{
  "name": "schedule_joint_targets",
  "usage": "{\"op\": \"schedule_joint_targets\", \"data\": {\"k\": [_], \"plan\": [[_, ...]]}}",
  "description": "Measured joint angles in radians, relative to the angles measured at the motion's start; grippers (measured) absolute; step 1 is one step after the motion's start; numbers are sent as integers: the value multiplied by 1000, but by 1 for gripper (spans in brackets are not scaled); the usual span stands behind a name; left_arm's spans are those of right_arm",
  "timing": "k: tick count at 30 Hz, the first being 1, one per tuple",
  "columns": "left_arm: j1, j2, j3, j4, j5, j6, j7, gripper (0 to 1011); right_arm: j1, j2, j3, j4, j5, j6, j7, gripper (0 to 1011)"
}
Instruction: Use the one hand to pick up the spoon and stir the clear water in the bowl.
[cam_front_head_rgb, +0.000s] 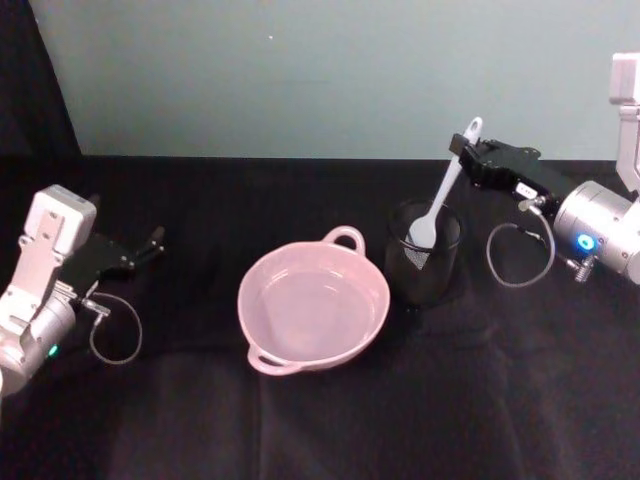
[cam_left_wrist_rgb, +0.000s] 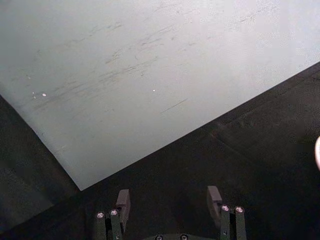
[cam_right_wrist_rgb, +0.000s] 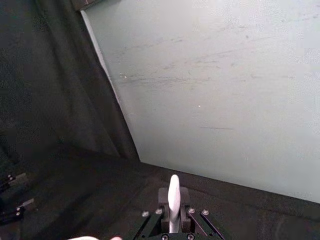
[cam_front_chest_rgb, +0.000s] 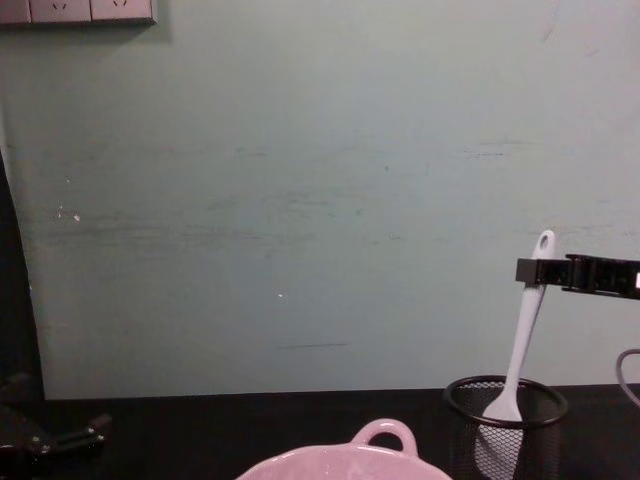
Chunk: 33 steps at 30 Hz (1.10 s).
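Observation:
The white spoon (cam_front_head_rgb: 441, 195) stands tilted in a black wire-mesh cup (cam_front_head_rgb: 424, 250), blade down inside it. My right gripper (cam_front_head_rgb: 466, 152) reaches in from the right and is shut on the spoon's handle near its holed end; the chest view shows the spoon (cam_front_chest_rgb: 522, 330) clamped by that gripper (cam_front_chest_rgb: 535, 271), and the right wrist view has the handle (cam_right_wrist_rgb: 173, 200) between the closed fingers. The pale pink bowl (cam_front_head_rgb: 313, 303) with clear water sits left of the cup, its rim (cam_front_chest_rgb: 345, 460) low in the chest view. My left gripper (cam_front_head_rgb: 152, 243) rests open at the far left, also seen from its wrist as the left gripper (cam_left_wrist_rgb: 170, 200).
A black cloth covers the table (cam_front_head_rgb: 320, 420). A pale green wall (cam_front_head_rgb: 330, 70) rises close behind the cup and bowl. Grey cable loops hang beside both arms, one (cam_front_head_rgb: 520, 255) just right of the mesh cup (cam_front_chest_rgb: 505, 425).

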Motion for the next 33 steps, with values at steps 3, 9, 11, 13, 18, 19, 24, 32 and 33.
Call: {"op": "schedule_joint_targets", "data": {"k": [3,9,11,13,18,19,24,32,33], "plan": [[0,0,0,0,0,0,0,1011,-4,0,3,3,4,-3,0,117],[0,0,0,0,0,0,0,1011,-10,-1,9,9,15,-4,-2,118],[0,0,0,0,0,0,0,1011,-11,-1,9,11,18,-4,-2,118],[0,0,0,0,0,0,0,1011,-12,-2,10,13,22,-4,-1,118],[0,0,0,0,0,0,0,1012,-22,-1,14,15,37,1,-2,118],[0,0,0,0,0,0,0,1011,-24,-1,15,15,39,1,-2,118],[0,0,0,0,0,0,0,1011,-34,2,17,15,51,4,-3,118],[0,0,0,0,0,0,0,1011,-36,4,14,17,62,3,-5,118],[0,0,0,0,0,0,0,1011,-36,4,14,18,64,3,-5,118]]}}
